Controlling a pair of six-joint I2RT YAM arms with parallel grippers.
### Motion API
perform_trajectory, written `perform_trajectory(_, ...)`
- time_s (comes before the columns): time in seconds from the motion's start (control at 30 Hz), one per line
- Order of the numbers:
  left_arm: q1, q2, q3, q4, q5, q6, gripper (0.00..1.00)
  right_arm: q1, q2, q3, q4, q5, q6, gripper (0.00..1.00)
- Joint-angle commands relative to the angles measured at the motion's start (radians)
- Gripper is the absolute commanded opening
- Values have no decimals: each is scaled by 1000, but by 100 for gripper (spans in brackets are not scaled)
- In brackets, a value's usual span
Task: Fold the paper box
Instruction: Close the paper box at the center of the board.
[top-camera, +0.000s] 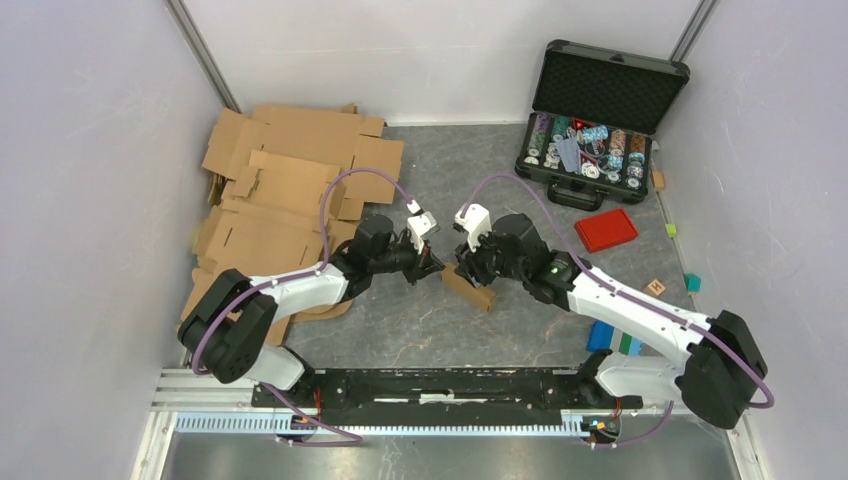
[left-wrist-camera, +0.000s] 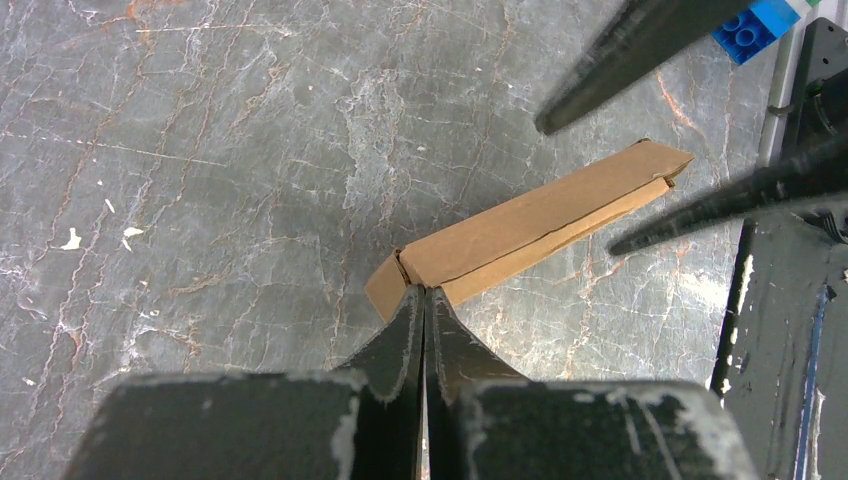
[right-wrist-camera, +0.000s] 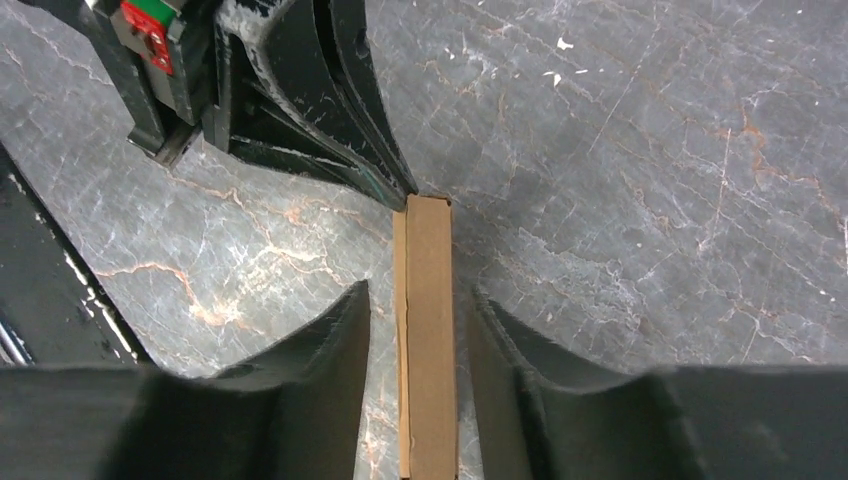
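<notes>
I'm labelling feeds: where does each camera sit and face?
Top external: above, behind the bases, looking down; both arms show, left gripper and right gripper at the paper box.
Left wrist: looks along its shut fingers at the box's end.
Right wrist: looks along its open fingers straddling the box.
Shared: each wrist view shows the other gripper.

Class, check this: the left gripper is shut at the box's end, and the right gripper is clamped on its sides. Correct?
No: the right wrist view shows the right gripper open, straddling the box with gaps either side.
</notes>
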Motion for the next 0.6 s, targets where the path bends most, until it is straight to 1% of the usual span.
perform_trajectory(0.0,-14,13,-19,-62,2,6,2,-7,-18,-30,88,12,35,36)
perform_trajectory(0.03,-14,13,-18,-63,3,4,2,-7,-5,-29,89,9,36,27)
perform_trajectory(0.1,-14,15,-18,-62,2,3,2,-7,15,-35,95,0,44,13)
perform_trajectory(0.13,-15,13,-20,-63,3,3,2,-8,22,-40,101,-4,49,8)
perform_trajectory(0.2,-14,10,-22,-60,3,2,2,-7,29,-55,119,-6,58,3)
perform_trajectory(0.3,-14,10,-21,-56,4,-3,2,-7,35,-92,142,14,61,0)
perform_trajectory(0.43,-14,7,-24,-57,3,-3,3,-8,46,-131,157,-5,68,0)
perform_trajectory(0.57,-14,7,-26,-37,-5,-47,12,-7,47,-161,162,-5,69,0)
